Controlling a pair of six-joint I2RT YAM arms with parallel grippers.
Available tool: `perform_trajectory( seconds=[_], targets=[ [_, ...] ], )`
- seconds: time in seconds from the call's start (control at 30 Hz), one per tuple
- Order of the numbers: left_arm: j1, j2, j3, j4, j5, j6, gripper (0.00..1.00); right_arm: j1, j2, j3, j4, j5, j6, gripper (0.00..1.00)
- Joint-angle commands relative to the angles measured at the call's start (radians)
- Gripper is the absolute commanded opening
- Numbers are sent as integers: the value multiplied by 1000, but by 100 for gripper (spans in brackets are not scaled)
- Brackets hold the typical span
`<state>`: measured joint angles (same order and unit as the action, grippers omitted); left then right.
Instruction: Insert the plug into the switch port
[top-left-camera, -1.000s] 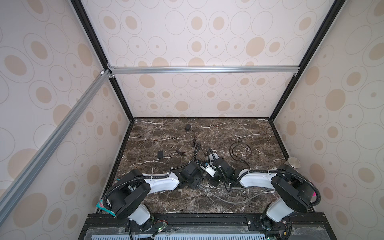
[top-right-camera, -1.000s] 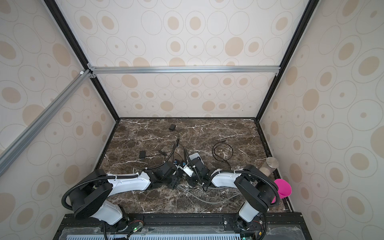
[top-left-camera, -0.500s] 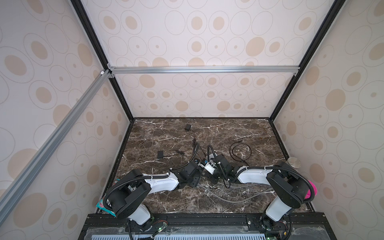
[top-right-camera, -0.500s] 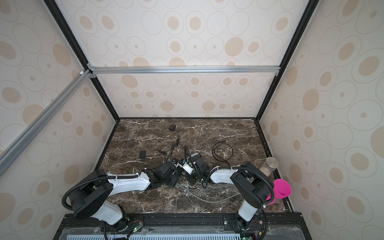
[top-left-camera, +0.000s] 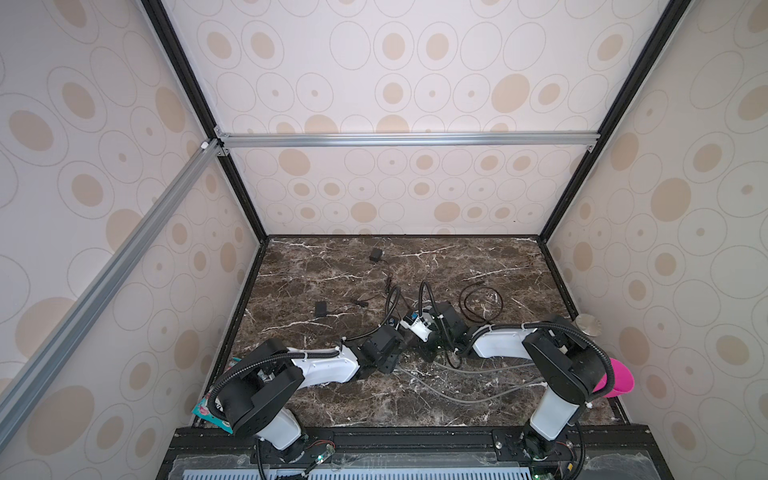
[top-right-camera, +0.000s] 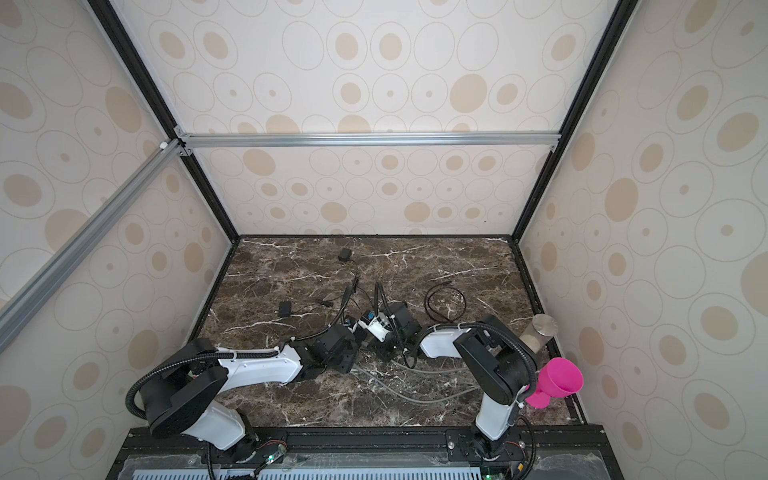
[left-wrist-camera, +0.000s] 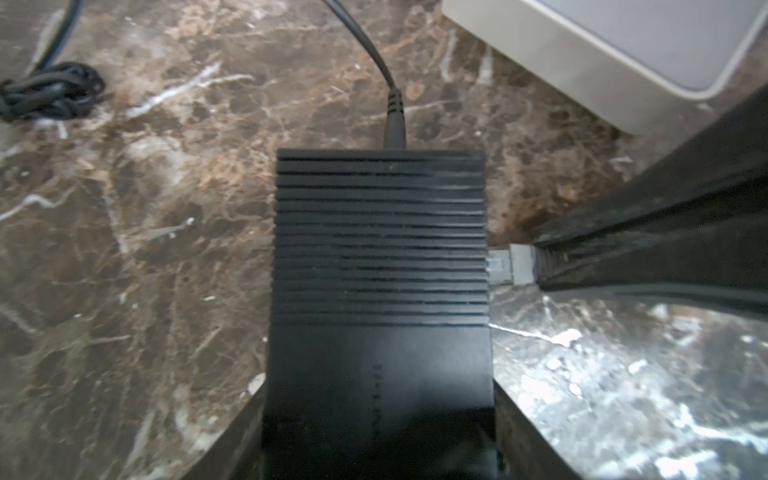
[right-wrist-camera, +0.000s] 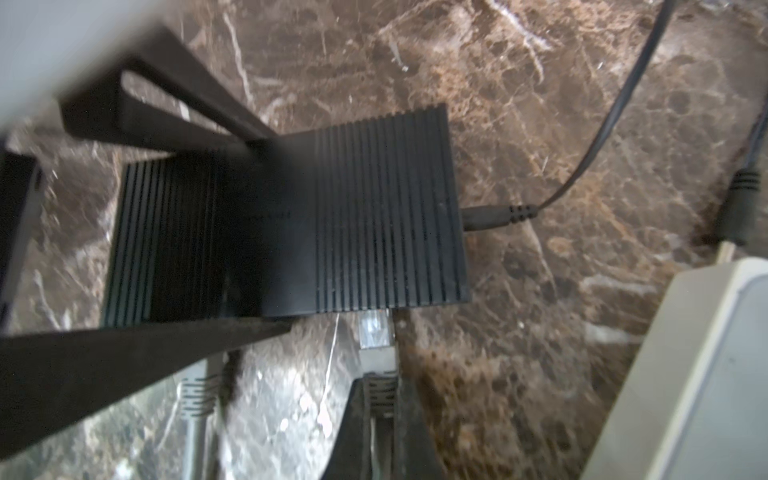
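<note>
Now the left claw is partly open around the black switch, one finger pressed on each side, holding it on the table. The right claw pinches the clear plug tight. The plug's tip touches the switch's side. Tiny writing on top is too blurry to read.

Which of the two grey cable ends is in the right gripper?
The one ending in the clear plug at the switch; the other cable lies ungripped beside it.
</note>
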<state>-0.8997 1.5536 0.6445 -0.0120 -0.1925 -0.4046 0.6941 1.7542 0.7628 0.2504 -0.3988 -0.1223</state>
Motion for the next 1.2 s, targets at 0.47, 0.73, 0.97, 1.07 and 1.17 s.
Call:
perform_trajectory(
  seconds=[0.47,0.73,0.97,1.07,1.17],
  targets=[
    [-126,86,-31,-37,398,106,46,84,-128,197,128,116,-156,2],
    [-127,79,-40,-29,404,104,45,84,-15,197,192,74,-73,0],
    [-127,79,-42,-19,414,104,46,85,-15,246,166,69,-47,0],
    [-127,79,-48,-13,411,99,45,85,-44,268,139,87,-63,6],
    [-127,79,-58,0,411,91,45,84,-50,258,139,87,-57,7]
  ],
)
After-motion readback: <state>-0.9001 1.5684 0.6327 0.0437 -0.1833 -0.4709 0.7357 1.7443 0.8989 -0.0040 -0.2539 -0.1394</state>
